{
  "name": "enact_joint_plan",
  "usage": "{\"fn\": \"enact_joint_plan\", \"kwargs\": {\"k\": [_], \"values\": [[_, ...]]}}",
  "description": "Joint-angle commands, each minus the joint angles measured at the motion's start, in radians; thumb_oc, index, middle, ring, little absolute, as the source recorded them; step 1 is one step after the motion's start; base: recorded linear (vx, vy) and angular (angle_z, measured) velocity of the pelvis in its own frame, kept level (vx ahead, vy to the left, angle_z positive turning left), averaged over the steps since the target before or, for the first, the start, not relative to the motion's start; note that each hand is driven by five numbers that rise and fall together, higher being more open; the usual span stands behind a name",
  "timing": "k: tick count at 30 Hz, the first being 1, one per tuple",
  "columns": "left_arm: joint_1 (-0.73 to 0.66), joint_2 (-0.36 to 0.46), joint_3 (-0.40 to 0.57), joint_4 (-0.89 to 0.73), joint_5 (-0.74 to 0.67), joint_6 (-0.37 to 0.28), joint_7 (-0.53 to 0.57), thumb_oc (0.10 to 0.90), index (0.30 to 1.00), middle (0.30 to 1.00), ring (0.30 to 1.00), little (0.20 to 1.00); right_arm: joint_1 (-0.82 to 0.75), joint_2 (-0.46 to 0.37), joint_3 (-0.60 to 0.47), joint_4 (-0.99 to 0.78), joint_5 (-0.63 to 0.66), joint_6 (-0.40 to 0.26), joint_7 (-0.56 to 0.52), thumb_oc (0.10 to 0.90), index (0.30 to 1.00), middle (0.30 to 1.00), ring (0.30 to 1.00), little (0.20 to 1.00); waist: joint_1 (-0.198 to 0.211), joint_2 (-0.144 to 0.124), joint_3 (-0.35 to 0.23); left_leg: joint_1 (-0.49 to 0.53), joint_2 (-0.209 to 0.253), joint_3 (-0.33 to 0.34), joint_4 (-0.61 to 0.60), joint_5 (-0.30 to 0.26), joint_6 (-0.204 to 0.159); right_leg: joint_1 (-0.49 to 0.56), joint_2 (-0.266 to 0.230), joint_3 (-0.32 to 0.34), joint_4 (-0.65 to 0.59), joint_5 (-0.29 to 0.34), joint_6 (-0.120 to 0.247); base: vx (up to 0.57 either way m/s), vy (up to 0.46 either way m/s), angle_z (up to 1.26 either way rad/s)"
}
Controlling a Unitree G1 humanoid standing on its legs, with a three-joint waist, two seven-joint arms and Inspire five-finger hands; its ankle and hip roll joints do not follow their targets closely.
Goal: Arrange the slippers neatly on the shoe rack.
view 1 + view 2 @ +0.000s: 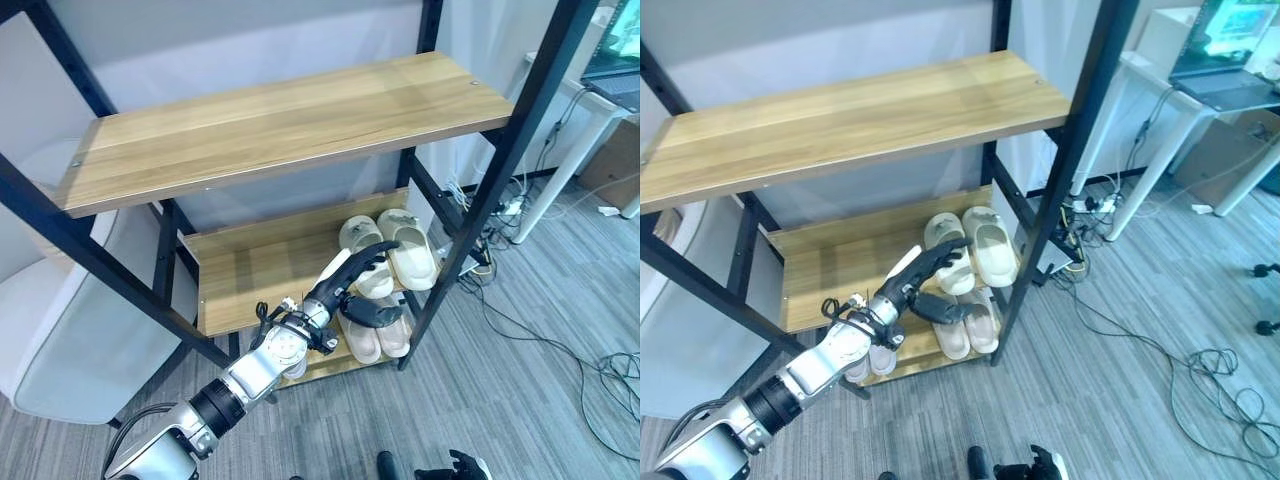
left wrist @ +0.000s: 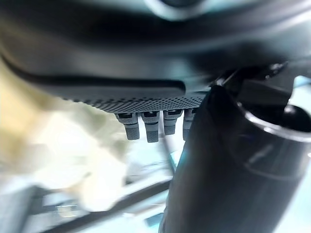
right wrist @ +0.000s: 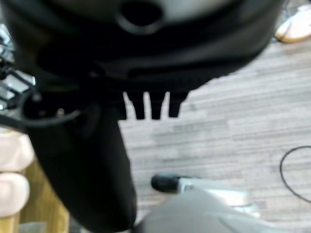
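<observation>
Slippers sit in pairs on the shoe rack: a cream pair on the middle shelf just beyond the left hand, a beige pair on the lowest shelf directly beneath it. Left hand fingers extended and relaxed, holding nothing, fingertips at the nearer cream slipper. Right hand hangs idle over the floor — fingers relaxed. Risk: a forward push could skew that slipper or knock it off the shelf edge — no contact yet.
</observation>
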State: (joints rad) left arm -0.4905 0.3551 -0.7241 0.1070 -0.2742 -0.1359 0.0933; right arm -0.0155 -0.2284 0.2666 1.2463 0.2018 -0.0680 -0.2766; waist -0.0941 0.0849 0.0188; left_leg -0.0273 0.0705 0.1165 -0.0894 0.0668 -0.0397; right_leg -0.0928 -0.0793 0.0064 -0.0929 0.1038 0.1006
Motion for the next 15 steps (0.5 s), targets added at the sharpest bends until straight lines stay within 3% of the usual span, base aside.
{"fn": "enact_joint_plan", "kwargs": {"k": [1,10,15], "values": [[-0.131,-0.027,0.076,-0.042,-0.008,-0.100,-0.039,0.800,0.900,0.900,0.900,0.900,-0.007,0.046,0.004,0.020,-0.002,-0.015,0.011,0.800,0.900,0.900,0.900,0.900,0.004,-0.039,-0.029,0.015,-0.007,-0.038,0.002,-0.096,-0.029,0.034,-0.010,-0.081,0.006,-0.087,0.052,0.00,0.000,0.00],[-0.076,0.023,0.122,-0.051,0.072,-0.106,-0.026,0.800,0.900,0.900,0.900,0.900,-0.001,0.062,0.000,0.013,-0.008,-0.013,0.030,0.800,0.900,0.900,0.900,0.900,0.019,-0.048,-0.034,0.017,-0.013,-0.048,0.002,-0.095,-0.027,0.042,-0.012,-0.092,0.006,-0.083,0.051,0.00,0.003,0.00],[0.086,0.147,0.264,-0.215,-0.049,-0.129,-0.065,0.800,0.900,0.900,0.900,0.900,0.017,0.070,-0.020,0.007,-0.016,-0.001,0.043,0.800,0.900,0.900,0.900,0.900,0.050,-0.062,-0.047,0.027,-0.015,-0.054,0.002,-0.093,-0.029,0.056,-0.014,-0.103,0.006,-0.081,0.052,-0.02,0.018,0.02]]}}
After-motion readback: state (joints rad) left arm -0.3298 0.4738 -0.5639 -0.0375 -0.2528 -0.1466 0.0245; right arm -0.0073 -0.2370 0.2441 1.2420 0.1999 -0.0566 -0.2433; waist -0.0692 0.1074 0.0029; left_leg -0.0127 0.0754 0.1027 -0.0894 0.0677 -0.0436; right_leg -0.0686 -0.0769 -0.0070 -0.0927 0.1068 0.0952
